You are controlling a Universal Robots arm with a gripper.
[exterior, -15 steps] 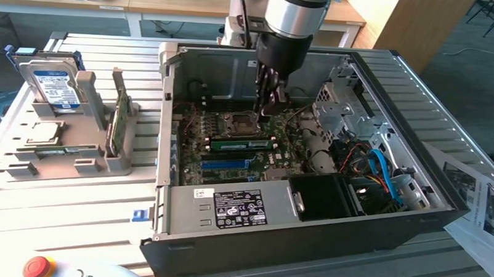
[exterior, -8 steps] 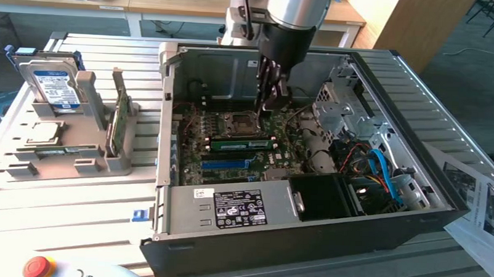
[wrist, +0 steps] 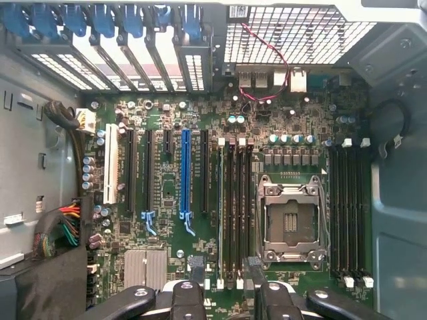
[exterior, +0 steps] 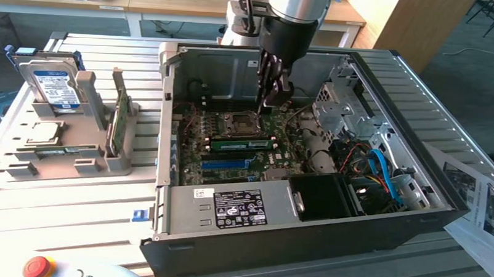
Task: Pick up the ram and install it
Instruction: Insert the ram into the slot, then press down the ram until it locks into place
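The gripper (exterior: 275, 101) hangs inside the open computer case (exterior: 326, 240), jaws about half open and holding nothing. In the wrist view its fingertips (wrist: 195, 270) stand either side of the near end of the memory slots (wrist: 237, 200), clear of them.

Taking the gripper as dial centre in the exterior view, the ram (exterior: 240, 144) lies near, at about 7 o'clock. It stands on edge in a slot beside the empty CPU socket (exterior: 235, 121) and looks seated, though how firmly cannot be told.

The stick is judged light, stiff and thin. It would be easily harmed by bending or by pressure on its chips, so it is best held by its long upper edge or short ends, away from the contacts.

The case also holds the motherboard (exterior: 229, 165), a power supply (exterior: 236, 209) at 6 o'clock and blue cables (exterior: 381, 168) at 4 o'clock.

Well apart at 9 o'clock, a grey fixture (exterior: 92, 118) carries a blue-labelled hard drive (exterior: 56, 85), a processor chip (exterior: 45, 132) and a green board (exterior: 118, 126) on edge.
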